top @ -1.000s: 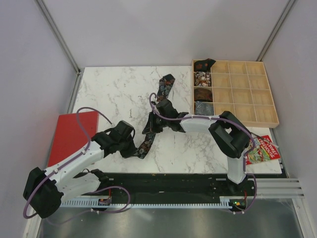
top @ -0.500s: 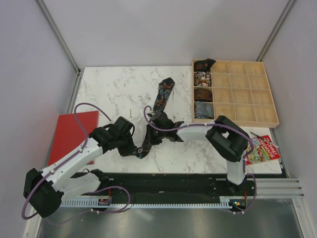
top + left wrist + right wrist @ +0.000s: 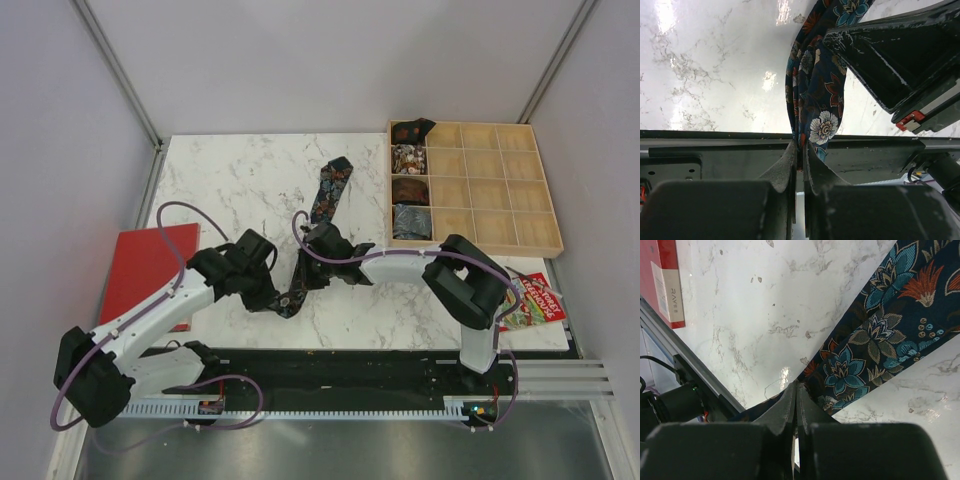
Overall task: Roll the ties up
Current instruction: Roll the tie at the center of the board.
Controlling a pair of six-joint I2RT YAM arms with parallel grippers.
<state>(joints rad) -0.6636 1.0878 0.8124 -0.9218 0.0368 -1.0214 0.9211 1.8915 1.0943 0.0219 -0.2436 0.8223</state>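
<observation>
A long dark tie (image 3: 328, 190) with a floral print lies slanted on the marble table (image 3: 230, 180), from mid-table down toward the front edge. My left gripper (image 3: 280, 299) is shut on its near end; in the left wrist view the folded tie (image 3: 816, 95) is pinched between the tips of that gripper (image 3: 801, 150). My right gripper (image 3: 305, 271) is shut on the tie a little farther up. Its closed tips (image 3: 796, 388) bite the edge of the tie (image 3: 890, 315). The right gripper's black fingers (image 3: 890, 60) show just beyond the left one.
A wooden compartment box (image 3: 500, 190) stands at the back right, with rolled ties (image 3: 409, 188) in its left column. A red booklet (image 3: 530, 303) lies at the table's front right. A flat red board (image 3: 140, 275) lies at the table's left edge. A black rail (image 3: 350, 370) runs along the front.
The right gripper has moved nearer with the tie. The left gripper has risen slightly. The tie's far end now lies straighter.
</observation>
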